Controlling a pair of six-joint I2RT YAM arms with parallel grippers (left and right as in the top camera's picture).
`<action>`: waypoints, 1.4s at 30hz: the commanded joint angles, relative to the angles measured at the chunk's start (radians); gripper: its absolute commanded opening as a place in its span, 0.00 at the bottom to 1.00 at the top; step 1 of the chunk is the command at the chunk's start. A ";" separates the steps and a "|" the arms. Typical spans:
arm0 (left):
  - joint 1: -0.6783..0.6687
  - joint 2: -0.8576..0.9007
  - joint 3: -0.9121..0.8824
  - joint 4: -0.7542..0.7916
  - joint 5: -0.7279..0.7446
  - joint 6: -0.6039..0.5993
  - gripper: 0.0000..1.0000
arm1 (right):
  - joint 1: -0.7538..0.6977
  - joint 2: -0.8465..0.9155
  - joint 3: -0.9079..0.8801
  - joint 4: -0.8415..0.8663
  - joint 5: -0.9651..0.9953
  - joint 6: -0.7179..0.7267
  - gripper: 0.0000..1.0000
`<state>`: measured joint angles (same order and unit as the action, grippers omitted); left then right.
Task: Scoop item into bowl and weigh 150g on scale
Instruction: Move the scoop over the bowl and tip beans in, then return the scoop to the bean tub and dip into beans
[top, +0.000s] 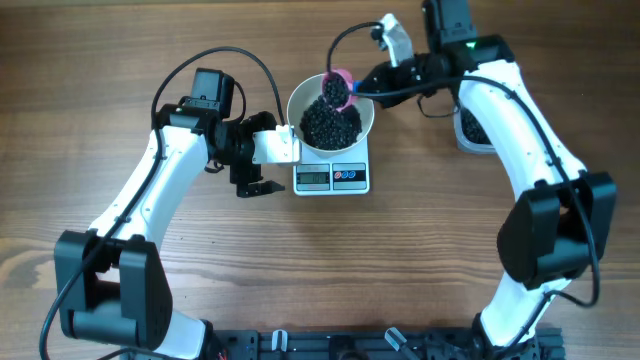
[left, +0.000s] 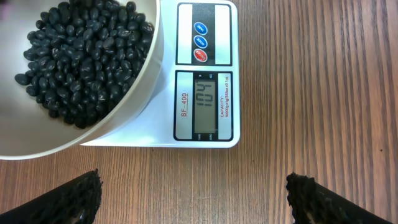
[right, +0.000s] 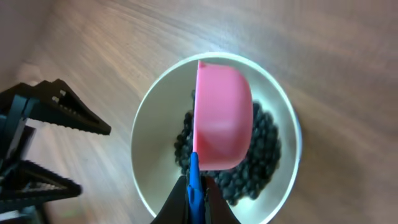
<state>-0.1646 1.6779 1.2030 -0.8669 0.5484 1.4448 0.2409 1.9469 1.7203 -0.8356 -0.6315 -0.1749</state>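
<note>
The white bowl (top: 298, 108) stands on the scale (top: 332, 178) and holds a heap of black beans (top: 330, 126). My right gripper (top: 364, 84) is shut on the blue handle of the pink scoop (top: 338, 88), which hangs tipped over the bowl's far side with beans at its mouth. In the right wrist view the scoop (right: 222, 121) covers part of the beans (right: 266, 149), and the gripper (right: 196, 190) pinches the handle. My left gripper (left: 194, 186) stands open over bare wood beside the scale (left: 205, 74), whose display reads 104; the bowl (left: 134, 106) is at upper left.
A clear tub (top: 468, 130) with more beans sits at the right, mostly hidden under the right arm. The left gripper (top: 252, 180) hovers just left of the scale. Bare wooden table lies in front of the scale.
</note>
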 joint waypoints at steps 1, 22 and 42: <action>-0.002 0.011 -0.006 0.000 0.023 -0.010 1.00 | 0.033 -0.069 0.084 0.001 0.158 -0.179 0.04; -0.002 0.011 -0.006 0.000 0.023 -0.010 1.00 | 0.055 -0.227 0.093 0.094 0.220 -0.793 0.04; -0.002 0.011 -0.006 0.000 0.023 -0.010 1.00 | -0.116 -0.177 0.085 0.042 0.195 -0.250 0.04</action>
<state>-0.1646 1.6779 1.2030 -0.8665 0.5484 1.4448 0.1909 1.7535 1.7905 -0.7696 -0.4191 -0.5766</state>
